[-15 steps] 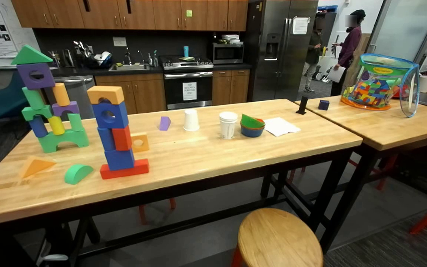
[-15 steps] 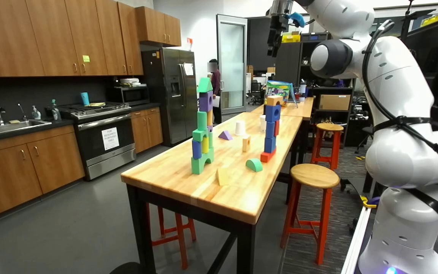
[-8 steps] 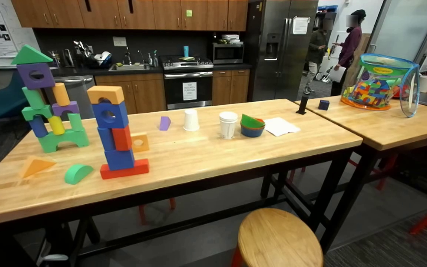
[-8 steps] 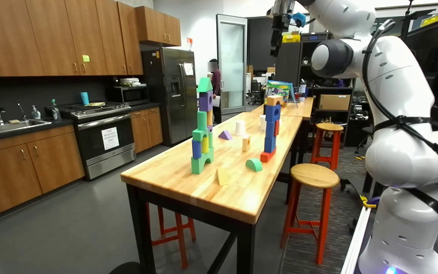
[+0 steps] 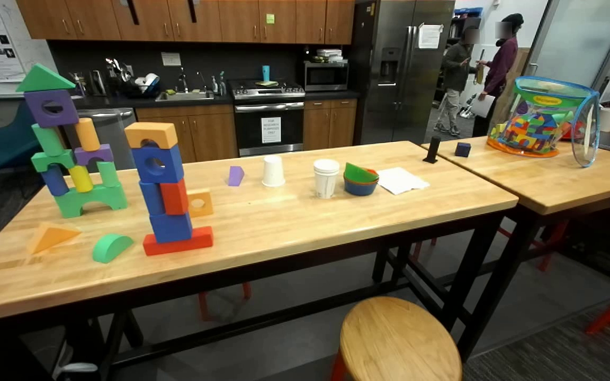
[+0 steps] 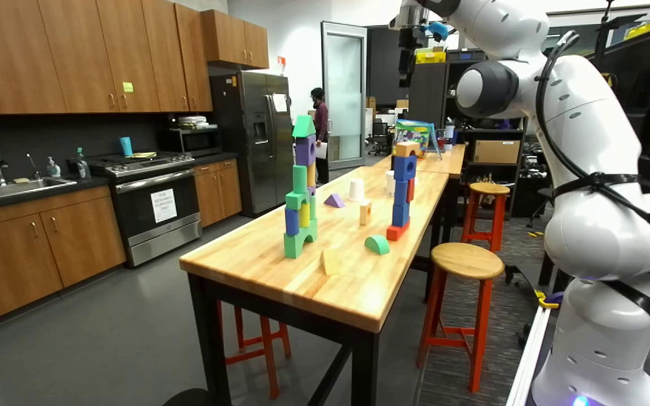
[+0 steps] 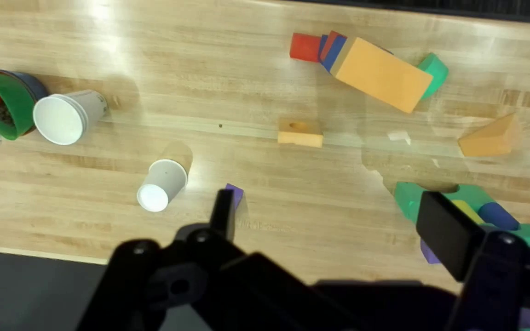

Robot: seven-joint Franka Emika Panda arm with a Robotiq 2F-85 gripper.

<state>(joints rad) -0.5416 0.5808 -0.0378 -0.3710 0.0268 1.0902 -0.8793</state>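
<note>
Inspector: Condition of the fingers (image 7: 449, 233)?

Witness: Spread wide, pinching nothing. They hang well above the tabletop (image 5: 294, 225), in contact with nothing. Seen from above, the purple wedge (image 5: 235, 176) and the tall tower (image 6: 299, 180) appear closest beneath them.

Inspector: Location of each, taken from the upturned cup (image 5: 273, 172)?

Witness: The purple wedge lies near the cup, apart from it, on the side toward the tall tower. The tower stands well beyond the wedge on that same side. The blue-and-red stack (image 5: 152, 197) is well apart from the cup, the orange holed block (image 5: 207, 205) roughly between, nearer the stack. On the cup's opposite side: stacked paper cups (image 5: 325, 182), then nested bowls (image 5: 360, 187).

Inspector: Expected handling?

Witness: In my judgement the wedge is light, foam-like and slightly yielding, unlikely to slip or break. Its sloped faces would make a poor hold; the flat triangular ends look sounder. The tower appears merely balanced, so a light knock could bring it down; grip there across parallel flat sides.

Inspector: Materials and shapes?

Witness: Tower and wedge matte, evenly coloured; the tower combines cylinders and arches under a green roof block (image 5: 45, 80). The cup: thin, smooth, tapering, probably paper, easily crushed. Tabletop: pale, striped wood, glossy in patches.
</note>
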